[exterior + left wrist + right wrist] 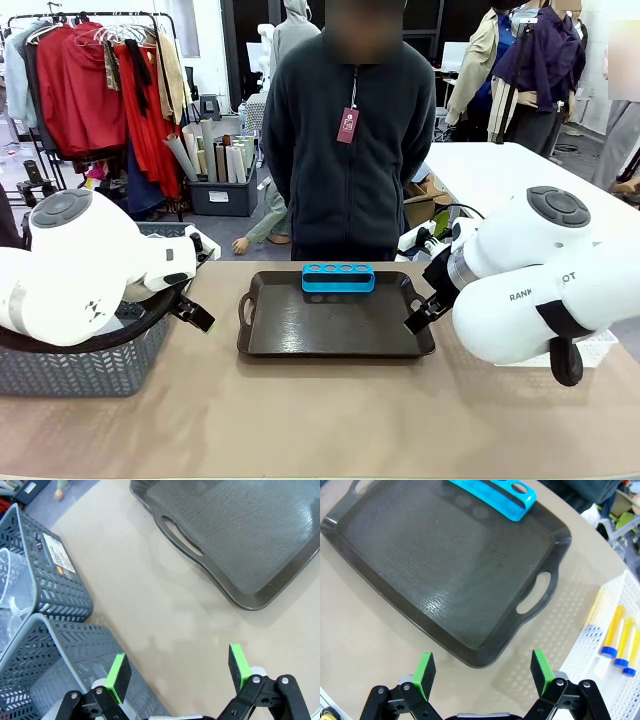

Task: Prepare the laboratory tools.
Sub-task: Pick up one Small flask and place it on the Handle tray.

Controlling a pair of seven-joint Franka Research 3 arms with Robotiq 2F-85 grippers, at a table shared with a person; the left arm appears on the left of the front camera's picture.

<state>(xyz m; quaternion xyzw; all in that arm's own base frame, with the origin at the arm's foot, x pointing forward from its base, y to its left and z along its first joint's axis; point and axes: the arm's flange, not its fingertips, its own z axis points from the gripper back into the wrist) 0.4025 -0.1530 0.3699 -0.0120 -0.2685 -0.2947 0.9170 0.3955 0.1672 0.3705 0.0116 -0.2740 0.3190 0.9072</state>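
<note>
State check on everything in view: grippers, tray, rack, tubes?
left gripper, open, empty, above bare table.
right gripper, open, empty, beside tray.
tray, flat on table, carrying only the rack.
rack, upright at tray's far edge, holes empty.
tubes, capped, lying in white basket.

Left arm [70, 270] and right arm [520, 295] hang low, jaws spread wide.
</note>
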